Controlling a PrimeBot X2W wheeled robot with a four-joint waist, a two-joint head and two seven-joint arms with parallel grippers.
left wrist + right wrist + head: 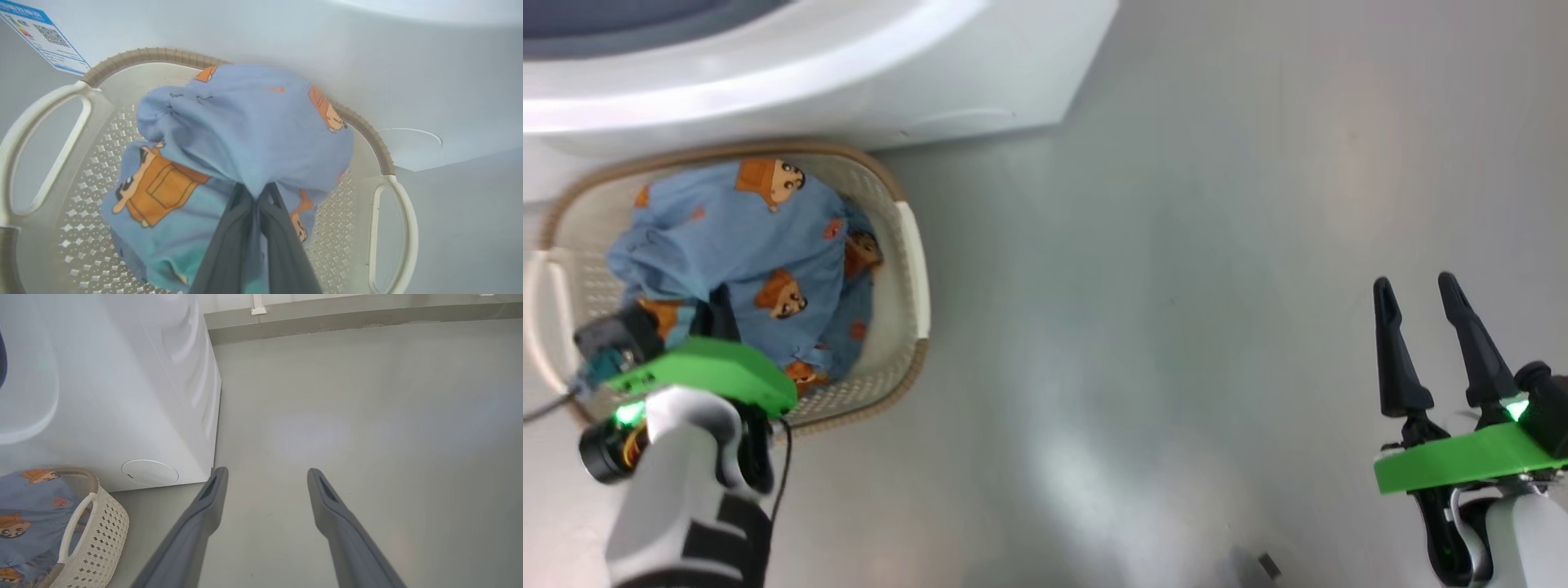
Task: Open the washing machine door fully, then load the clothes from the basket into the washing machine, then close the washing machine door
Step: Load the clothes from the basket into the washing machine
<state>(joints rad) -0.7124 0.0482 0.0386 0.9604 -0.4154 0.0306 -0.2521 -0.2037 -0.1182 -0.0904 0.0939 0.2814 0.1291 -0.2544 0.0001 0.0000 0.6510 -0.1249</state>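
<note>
well, the left gripper (254,204) has its jaws closed tight on a fold of the clothes (245,134), the two dark fingers meeting with blue cloth pinched between them and a lip of it draped over the tips. most of the bundle bulges just beyond the tips and spills to both sides of them, so the pinch sits on the near edge of the heap, not its middle. judging by the creases, the fabric is soft, light and limp. it should lift easily but will sag and trail, and a thin fold could slip free. a thicker bunched gather, deeper in the heap, would likely be the surer place to hold.

around the jaws and under the cloth is the basket (155,55), its perforated floor showing beside the bundle and a white handle out to each side. past its far rim stands the washing machine (286,36), close behind.

the right gripper (267,473) is well apart from all this, jaws spread wide with nothing between them but bare floor (367,416).
</note>
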